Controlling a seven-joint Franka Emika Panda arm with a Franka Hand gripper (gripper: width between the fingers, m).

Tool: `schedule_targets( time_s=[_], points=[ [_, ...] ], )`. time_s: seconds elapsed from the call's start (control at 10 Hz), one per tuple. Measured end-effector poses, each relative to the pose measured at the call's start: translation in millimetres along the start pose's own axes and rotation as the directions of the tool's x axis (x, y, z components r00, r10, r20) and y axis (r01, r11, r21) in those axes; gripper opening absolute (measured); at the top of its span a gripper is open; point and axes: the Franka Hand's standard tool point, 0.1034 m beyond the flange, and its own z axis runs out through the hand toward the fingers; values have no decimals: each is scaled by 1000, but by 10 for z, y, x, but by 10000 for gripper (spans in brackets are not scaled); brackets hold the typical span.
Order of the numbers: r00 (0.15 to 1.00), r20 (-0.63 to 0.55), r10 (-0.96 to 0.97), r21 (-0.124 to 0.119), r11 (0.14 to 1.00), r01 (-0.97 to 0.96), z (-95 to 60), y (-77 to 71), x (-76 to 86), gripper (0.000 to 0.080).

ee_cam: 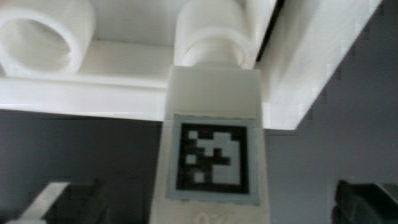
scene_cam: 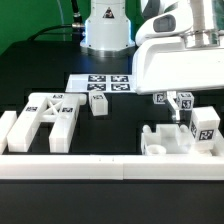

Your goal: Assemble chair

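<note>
One tagged leg point(ee_cam: 214, 150) is seen against the seat panel point(scene_cam: 160, 140), just beside the rail point(scene_cam: 100, 166). Gripper point(scene_cam: 182, 108) jaws are spread, released, either side of the leg, clear of it. X-frame point(scene_cam: 50, 115) is set beside the rail too.

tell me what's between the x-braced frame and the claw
In the exterior view, a small tagged white block sits close to the X-braced frame; another tagged piece sits by the claw. Otherwise bare black table.
</note>
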Motion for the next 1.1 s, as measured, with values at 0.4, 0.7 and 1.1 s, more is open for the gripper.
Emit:
schedule_targets(
  time_s=[0.4, 0.7, 1.1],
  points=[
    [1000, 13, -11, -4, 1000, 11, -115, 92, 105, 648],
    [999, 50, -10, 0, 1000, 10, -179, 83, 135, 648],
    [971, 238, -4, 6, 1000, 2, -132, 133, 54, 648]
  ],
)
